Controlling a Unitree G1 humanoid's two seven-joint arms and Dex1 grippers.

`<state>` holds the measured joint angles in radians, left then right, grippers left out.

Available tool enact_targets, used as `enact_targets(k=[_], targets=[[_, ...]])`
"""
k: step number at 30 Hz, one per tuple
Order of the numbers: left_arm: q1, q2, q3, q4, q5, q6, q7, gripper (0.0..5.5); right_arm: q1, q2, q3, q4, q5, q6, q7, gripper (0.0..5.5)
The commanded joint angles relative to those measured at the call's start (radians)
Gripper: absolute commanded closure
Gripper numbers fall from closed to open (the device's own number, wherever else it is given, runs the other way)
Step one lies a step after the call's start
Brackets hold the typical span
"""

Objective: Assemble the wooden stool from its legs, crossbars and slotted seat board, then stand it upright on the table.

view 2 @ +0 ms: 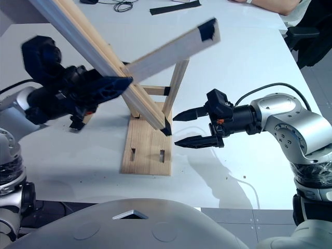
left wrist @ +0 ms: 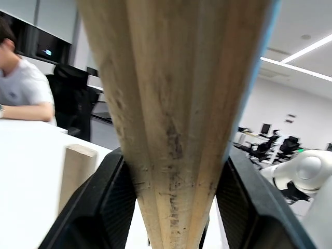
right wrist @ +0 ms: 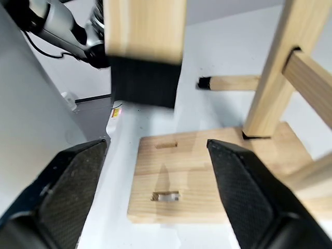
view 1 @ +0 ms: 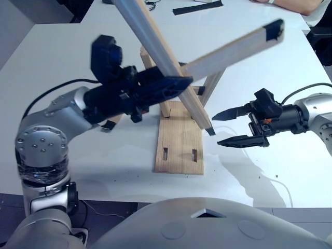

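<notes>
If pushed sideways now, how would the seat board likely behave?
Probably slides rather than tips: the seat board lies flat on the smooth table. It looks like stiff wood, unlikely to flex. The two upright legs standing at its far end might wobble.

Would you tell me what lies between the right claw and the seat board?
The black-tipped end of the leg held by the left claw lies off the right claw, by the seat board; both eye views show it.

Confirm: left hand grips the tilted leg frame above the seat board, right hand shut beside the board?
Wrong on the right hand: it is open beside the board, nothing between its fingers, as the right eye view shows. The left hand does grip the tilted leg frame above the seat board.
</notes>
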<state>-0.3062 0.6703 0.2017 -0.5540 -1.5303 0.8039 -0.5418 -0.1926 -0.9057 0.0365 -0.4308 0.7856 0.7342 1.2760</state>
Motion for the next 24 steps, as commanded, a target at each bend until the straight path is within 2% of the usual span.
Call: enact_targets(k=[1, 9, 12, 19, 24], targets=[[-0.028, 0.058, 0.06, 0.033, -0.007, 0.004, -0.026, 3.43, 0.02, 0.026, 0.004, -0.014, -0.025, -0.023, -0.046, 1.92], [0.012, 0.256, 0.251, 0.142, 0.034, 0.058, -0.188, 3.43, 0.117, 0.064, 0.009, -0.063, -0.078, -0.074, -0.123, 1.92], [-0.011, 0.297, 0.292, 0.211, 0.08, 0.045, -0.244, 3.43, 0.128, 0.089, 0.017, -0.079, -0.083, -0.079, -0.162, 1.92], [-0.054, 0.367, 0.282, 0.457, 0.342, -0.053, -0.413, 3.43, 0.087, 0.17, 0.061, -0.069, -0.114, -0.081, -0.252, 1.92], [-0.082, 0.331, 0.258, 0.604, 0.542, -0.213, -0.475, 3.43, 0.085, 0.179, 0.057, -0.059, -0.13, -0.096, -0.266, 1.92]])
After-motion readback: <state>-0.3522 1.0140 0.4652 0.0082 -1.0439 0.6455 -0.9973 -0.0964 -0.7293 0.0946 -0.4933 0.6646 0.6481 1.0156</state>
